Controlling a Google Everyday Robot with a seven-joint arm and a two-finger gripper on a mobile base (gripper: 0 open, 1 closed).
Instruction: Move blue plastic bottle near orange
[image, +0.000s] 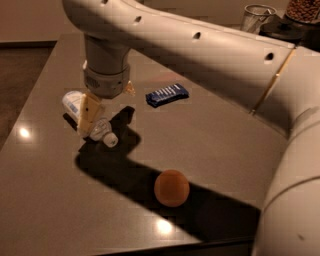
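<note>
Gripper (96, 119) positioned near table (210, 135) left edge, over the blue plastic bottle (73, 103); fully open.

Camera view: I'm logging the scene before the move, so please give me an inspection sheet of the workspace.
Surface: dark glossy table, with glare spots and the arm's shadow across it.
Job's things: blue plastic bottle lying on its side at the left, cap toward the camera; orange near the front edge, apart from it.
Clutter: dark blue wrapper, flat, right of the bottle and farther back.
Gripper: gripper low at the bottle's middle; it is open, not gripping.
Cables: nothing seen.
Surroundings: glass and jar at the far right.
</note>
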